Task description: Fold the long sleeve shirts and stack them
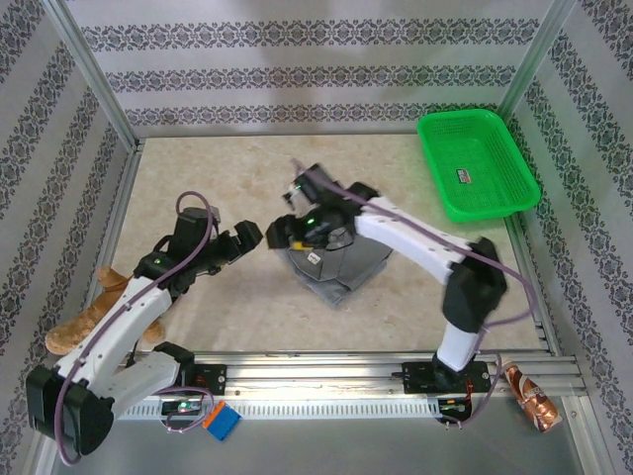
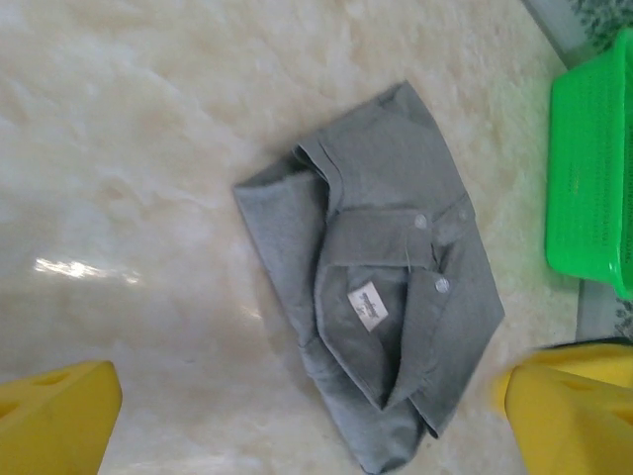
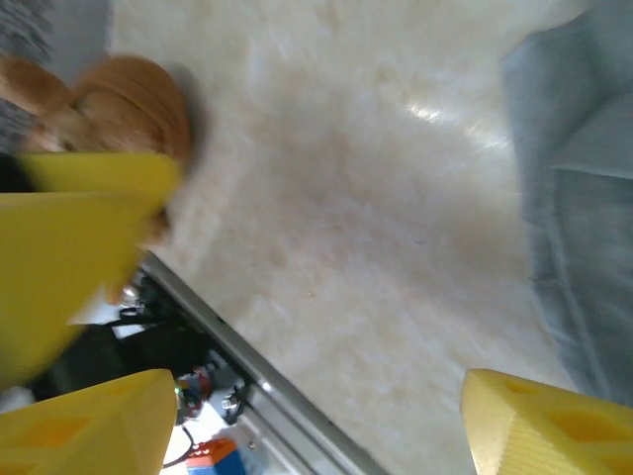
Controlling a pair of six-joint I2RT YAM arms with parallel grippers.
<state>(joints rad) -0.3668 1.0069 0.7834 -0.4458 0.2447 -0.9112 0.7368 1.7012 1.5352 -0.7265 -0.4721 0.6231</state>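
The pale marbled worktop (image 1: 198, 168) is lying bare across its far-left part and also in front of the folded grey fabric shirt (image 1: 341, 267), so a tool could be passing there freely. The shirt is occupying the centre. The white right arm (image 1: 410, 240) is reaching over it. The right tool (image 1: 282, 233), jaws standing apart, is hanging just beside the left tool (image 1: 247, 240), also spread wide, leaving only a narrow gap between them. The green plastic mesh basket (image 1: 480, 163) is blocking the far-right corner. The brown plush toy (image 1: 71, 334) is lying at the near-left edge.

Grey shirt (image 2: 386, 247), green basket (image 2: 593, 148) (yellow fingers (image 2: 54, 421))
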